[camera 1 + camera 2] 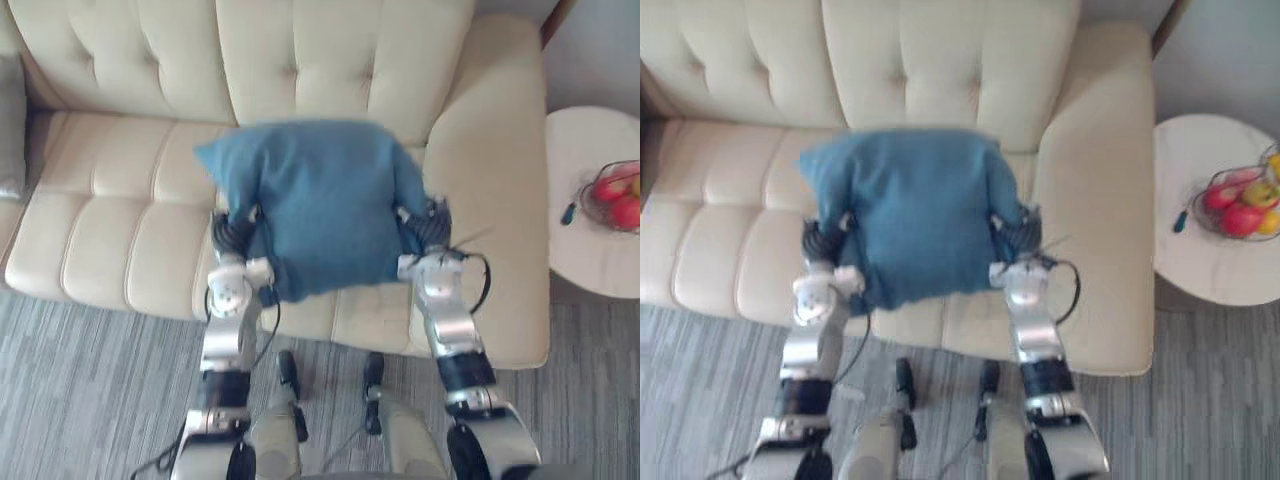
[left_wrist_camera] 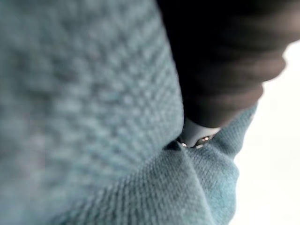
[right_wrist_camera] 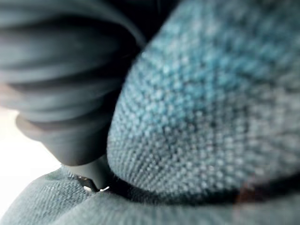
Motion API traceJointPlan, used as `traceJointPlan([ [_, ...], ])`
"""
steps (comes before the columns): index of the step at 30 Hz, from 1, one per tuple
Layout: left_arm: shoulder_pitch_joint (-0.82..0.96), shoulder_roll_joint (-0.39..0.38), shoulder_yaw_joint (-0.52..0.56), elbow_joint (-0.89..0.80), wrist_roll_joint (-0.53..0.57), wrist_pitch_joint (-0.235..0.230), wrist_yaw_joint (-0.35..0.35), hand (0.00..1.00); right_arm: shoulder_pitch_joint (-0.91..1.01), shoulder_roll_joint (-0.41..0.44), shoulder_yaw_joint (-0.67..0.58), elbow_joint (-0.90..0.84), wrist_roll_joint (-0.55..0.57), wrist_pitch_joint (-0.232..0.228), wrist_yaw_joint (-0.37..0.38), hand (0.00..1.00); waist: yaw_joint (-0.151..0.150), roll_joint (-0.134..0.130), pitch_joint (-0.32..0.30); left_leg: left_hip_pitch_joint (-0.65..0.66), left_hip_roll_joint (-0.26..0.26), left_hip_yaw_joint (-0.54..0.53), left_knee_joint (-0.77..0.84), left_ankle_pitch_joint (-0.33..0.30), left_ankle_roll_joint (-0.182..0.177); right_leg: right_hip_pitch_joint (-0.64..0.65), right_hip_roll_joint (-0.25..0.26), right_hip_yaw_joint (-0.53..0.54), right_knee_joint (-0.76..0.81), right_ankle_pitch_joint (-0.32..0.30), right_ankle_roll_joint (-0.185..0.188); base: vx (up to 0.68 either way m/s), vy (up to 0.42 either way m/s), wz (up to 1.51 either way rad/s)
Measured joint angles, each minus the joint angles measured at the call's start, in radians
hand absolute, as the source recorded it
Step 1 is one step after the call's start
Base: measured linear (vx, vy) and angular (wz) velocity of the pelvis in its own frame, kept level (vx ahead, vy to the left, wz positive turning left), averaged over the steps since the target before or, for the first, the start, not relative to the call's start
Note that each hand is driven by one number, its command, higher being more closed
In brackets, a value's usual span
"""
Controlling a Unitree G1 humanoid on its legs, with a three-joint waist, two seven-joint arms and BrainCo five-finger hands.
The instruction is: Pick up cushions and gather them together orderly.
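A blue knitted cushion [image 1: 320, 210] is held up between my two hands over the seat of the cream sofa [image 1: 120, 230], near its right armrest. My left hand [image 1: 235, 232] presses into the cushion's left side and my right hand [image 1: 425, 225] into its right side. The cloth bulges round both dark wrist covers. In the left wrist view the cushion [image 2: 84, 93] lies tight against the left hand's cover [image 2: 220, 56]. The right wrist view shows the same weave [image 3: 211, 103] against the right hand's cover [image 3: 61, 84].
A grey cushion [image 1: 10, 130] leans at the sofa's far left end. To the right of the armrest stands a round white side table [image 1: 590, 250] with a wire bowl of fruit [image 1: 615, 197]. Grey striped carpet [image 1: 80, 380] runs along the sofa's front.
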Motion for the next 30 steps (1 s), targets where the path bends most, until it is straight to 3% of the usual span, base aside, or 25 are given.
traceJointPlan([
  [4, -0.301, 0.099, 0.014, 0.14, 0.037, -0.015, 0.021, 1.0, -0.227, -0.004, -0.094, 0.054, 0.001, -0.001, -0.059, 1.0, -0.006, 0.002, 0.052, -0.069, -0.02, -0.031, -0.006, 0.027, 0.013, -0.062, -0.013, -0.013, 0.008, 0.013, -0.002, -0.06, 0.03, 0.18],
  [5, -0.356, 0.115, 0.029, 0.177, 0.042, -0.016, 0.026, 0.0, -0.278, -0.008, -0.111, 0.092, 0.001, -0.001, -0.073, 1.0, -0.009, 0.004, 0.053, -0.084, -0.022, -0.037, -0.006, 0.031, 0.014, -0.07, -0.013, -0.015, -0.005, 0.023, -0.002, -0.01, 0.008, 0.06],
  [6, -0.383, 0.121, 0.037, 0.197, 0.043, -0.016, 0.029, 0.0, -0.305, -0.008, -0.118, 0.113, 0.001, -0.001, -0.079, 1.0, -0.009, 0.003, 0.054, -0.092, -0.022, -0.037, -0.007, 0.033, 0.016, -0.074, -0.012, -0.015, -0.014, 0.029, -0.003, 0.02, 0.008, 0.04],
  [7, -0.471, 0.127, 0.081, 0.254, 0.045, -0.016, 0.034, 0.0, -0.388, -0.008, -0.153, 0.163, 0.001, 0.0, -0.094, 0.0, -0.01, 0.005, 0.064, -0.11, -0.025, -0.045, -0.011, 0.04, 0.018, -0.077, -0.01, -0.016, -0.052, 0.054, -0.003, 0.03, 0.007, -0.01],
  [13, -0.679, 0.128, 0.244, 0.471, 0.064, -0.016, 0.116, 0.0, -0.573, -0.027, -0.244, 0.283, 0.003, 0.006, -0.158, 0.0, -0.015, 0.015, 0.126, -0.162, -0.042, -0.08, -0.018, 0.049, 0.028, -0.076, -0.012, -0.013, -0.162, 0.12, 0.007, 0.05, 0.019, 0.05],
  [17, -0.723, 0.146, 0.317, 0.579, 0.061, -0.008, 0.134, 0.0, -0.624, -0.055, -0.252, 0.371, 0.051, 0.018, -0.149, 0.0, -0.016, 0.017, 0.16, -0.188, -0.05, -0.091, -0.057, 0.075, 0.029, -0.098, -0.01, -0.008, -0.207, 0.147, 0.009, 0.02, 0.005, 0.03],
  [19, -0.725, 0.167, 0.363, 0.615, 0.06, 0.0, 0.132, 0.0, -0.627, -0.071, -0.242, 0.388, 0.088, 0.035, -0.114, 0.0, -0.017, 0.016, 0.208, -0.198, -0.055, -0.091, -0.057, 0.075, 0.029, -0.102, -0.012, 0.012, -0.227, 0.158, 0.013, 0.03, 0.024, -0.05],
  [23, -0.712, 0.168, 0.443, 0.606, 0.06, 0.0, 0.127, 0.0, -0.572, -0.086, -0.179, 0.366, 0.094, 0.048, -0.07, 0.0, -0.017, 0.015, 0.208, -0.224, -0.052, -0.09, -0.057, 0.075, 0.029, -0.122, -0.009, 0.031, -0.24, 0.172, 0.015, 0.01, 0.011, -0.02],
  [30, -0.451, 0.127, 0.474, 0.402, 0.058, -0.004, 0.086, 0.0, -0.298, -0.077, -0.095, 0.096, 0.094, 0.024, -0.027, 0.0, -0.023, 0.014, 0.208, -0.196, -0.03, -0.086, -0.056, 0.074, 0.028, -0.102, -0.001, 0.05, -0.223, 0.173, 0.016, 0.02, 0.008, -0.02],
])
